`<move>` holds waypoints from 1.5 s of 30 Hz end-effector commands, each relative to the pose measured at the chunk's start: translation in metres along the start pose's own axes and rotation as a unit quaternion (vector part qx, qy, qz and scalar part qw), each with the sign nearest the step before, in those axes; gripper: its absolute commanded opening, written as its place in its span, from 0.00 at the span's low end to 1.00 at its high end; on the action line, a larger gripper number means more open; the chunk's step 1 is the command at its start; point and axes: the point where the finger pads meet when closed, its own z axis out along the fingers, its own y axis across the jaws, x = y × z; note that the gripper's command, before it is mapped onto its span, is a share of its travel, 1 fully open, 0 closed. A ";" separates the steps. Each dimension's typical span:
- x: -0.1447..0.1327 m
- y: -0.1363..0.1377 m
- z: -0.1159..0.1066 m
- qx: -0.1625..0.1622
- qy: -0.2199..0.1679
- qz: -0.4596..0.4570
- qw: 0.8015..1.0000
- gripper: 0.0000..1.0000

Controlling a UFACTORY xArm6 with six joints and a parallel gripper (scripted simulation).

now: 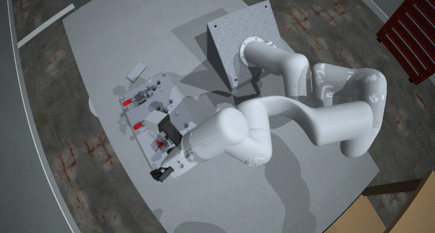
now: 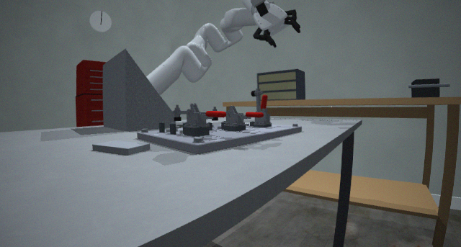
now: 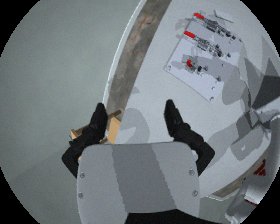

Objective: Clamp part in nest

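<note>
The part, a flat grey block (image 1: 136, 72) (image 2: 120, 147) (image 3: 224, 16), lies flat on the table beside the fixture plate (image 1: 146, 141) (image 2: 223, 142) (image 3: 183, 75), off its end. The plate carries three clamps. Two red handles, one nearest the part (image 1: 126, 102) (image 2: 216, 114) (image 3: 198, 16) and the middle one (image 1: 137, 126) (image 2: 254, 114) (image 3: 189, 34), lie level; whether they are locked cannot be told. The far handle (image 1: 160, 143) (image 2: 264, 101) (image 3: 189, 63) stands up with its bar raised. My gripper (image 2: 287, 39) (image 3: 135, 108) is open and empty, high above the table, tilted sideways. The arm hides some of the nests from above.
The arm's wedge-shaped base block (image 1: 245, 26) (image 2: 126, 96) stands on the table (image 1: 112, 32) (image 2: 108, 196) behind the fixture. Dark pins and stops rise from the plate. A wooden bench (image 2: 360, 102) and a red cabinet (image 1: 408, 32) (image 2: 90, 92) stand off the table.
</note>
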 end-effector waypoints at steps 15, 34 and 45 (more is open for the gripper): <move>-0.022 0.036 0.009 -0.152 -0.025 -0.272 0.950 1.00; -0.007 0.077 -0.006 -0.313 -0.052 -0.498 0.807 1.00; 0.014 0.090 -0.026 -0.398 -0.066 -0.585 0.703 1.00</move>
